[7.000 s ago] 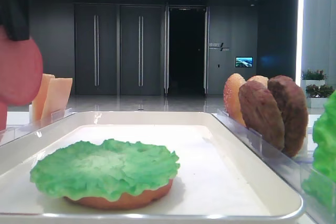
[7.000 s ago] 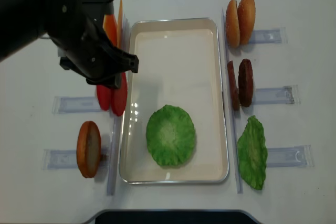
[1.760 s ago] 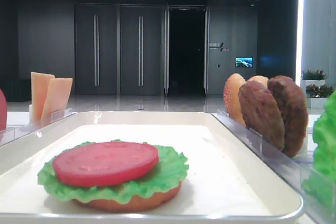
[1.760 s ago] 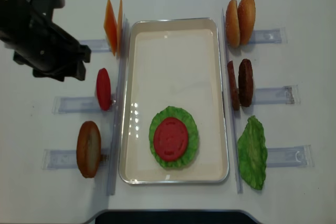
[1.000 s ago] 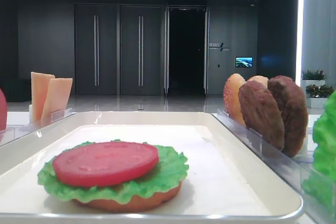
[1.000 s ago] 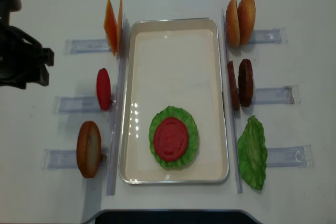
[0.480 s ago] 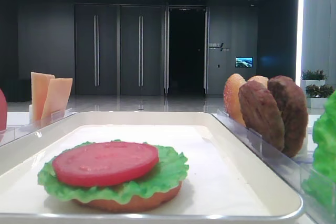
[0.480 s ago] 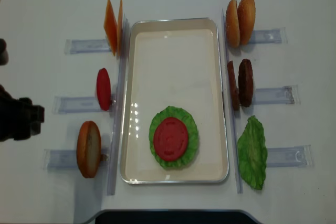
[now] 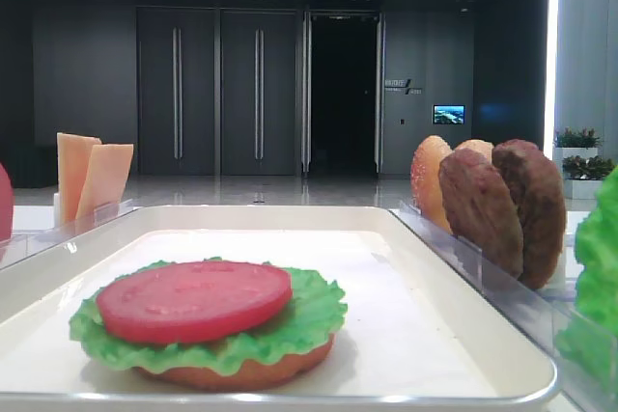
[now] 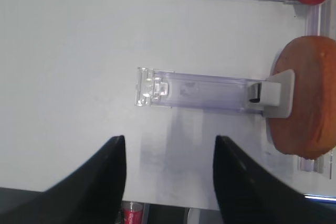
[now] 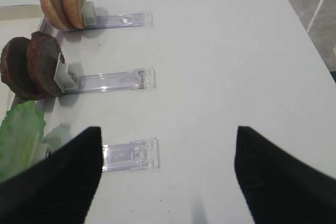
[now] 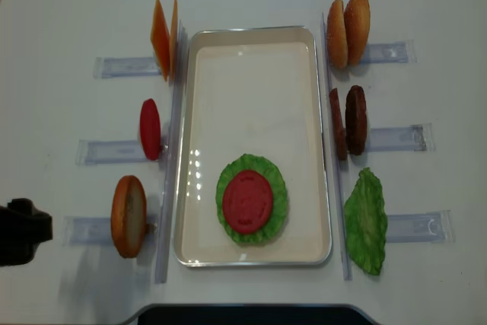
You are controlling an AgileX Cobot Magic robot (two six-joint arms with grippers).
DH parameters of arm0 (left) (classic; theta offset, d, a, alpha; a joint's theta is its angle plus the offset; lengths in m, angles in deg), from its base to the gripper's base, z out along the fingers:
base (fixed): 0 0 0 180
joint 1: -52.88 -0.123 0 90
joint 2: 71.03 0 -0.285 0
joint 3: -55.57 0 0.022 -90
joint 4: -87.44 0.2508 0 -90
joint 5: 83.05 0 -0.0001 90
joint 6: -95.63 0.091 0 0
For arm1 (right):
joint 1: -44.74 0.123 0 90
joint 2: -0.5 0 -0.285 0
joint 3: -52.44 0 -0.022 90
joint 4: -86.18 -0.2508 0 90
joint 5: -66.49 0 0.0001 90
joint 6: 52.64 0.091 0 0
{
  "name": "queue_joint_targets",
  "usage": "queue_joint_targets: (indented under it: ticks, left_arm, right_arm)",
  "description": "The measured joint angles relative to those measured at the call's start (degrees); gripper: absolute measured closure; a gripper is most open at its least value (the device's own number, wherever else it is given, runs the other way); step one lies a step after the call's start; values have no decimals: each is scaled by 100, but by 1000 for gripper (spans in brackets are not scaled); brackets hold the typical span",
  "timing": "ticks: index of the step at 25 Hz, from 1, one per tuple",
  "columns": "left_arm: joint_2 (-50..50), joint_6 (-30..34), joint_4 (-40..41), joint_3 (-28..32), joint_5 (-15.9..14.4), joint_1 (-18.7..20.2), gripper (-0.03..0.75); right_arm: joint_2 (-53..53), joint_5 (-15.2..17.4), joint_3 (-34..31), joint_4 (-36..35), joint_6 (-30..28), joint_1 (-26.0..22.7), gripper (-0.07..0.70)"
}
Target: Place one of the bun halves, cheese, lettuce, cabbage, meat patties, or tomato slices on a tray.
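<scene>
At the counter's near-left edge the left gripper (image 10: 168,182) has pulled back from the tomato rack, fingers apart and empty. Its tomato slice (image 12: 247,202) now tops the lettuce (image 12: 278,202) at the tray's (image 12: 251,47) near end, so that placement looks done. Right gripper (image 11: 168,177), fingers also spread, hovers over bare counter beyond the racks.

**Colour Reference: Tray and Ingredients**

The tray (image 12: 251,74) is off-white with a glossy rim. On it, a pinkish-red tomato slice (image 12: 247,202) lies over bright green lettuce (image 12: 278,199) and an orange-tan bun half (image 9: 232,373). At 3 o'clock stand dark brown meat patties (image 12: 348,121). At 10 o'clock stands pale-orange cheese (image 12: 161,39). The racks (image 12: 110,151) are clear plastic; the table (image 12: 68,28) is white.
</scene>
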Motion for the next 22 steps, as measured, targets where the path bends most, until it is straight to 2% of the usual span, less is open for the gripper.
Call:
queue_joint_targets:
  ticks: [11, 22]
  left_arm:
    - [-1554, 0, -35, 37, -17, 0, 318]
    - [-2184, 0, -110, 37, -300, 0, 325]
  right_arm:
    - [0, 0, 0, 0, 0, 0, 104]
    - [0, 0, 0, 0, 0, 0, 104]
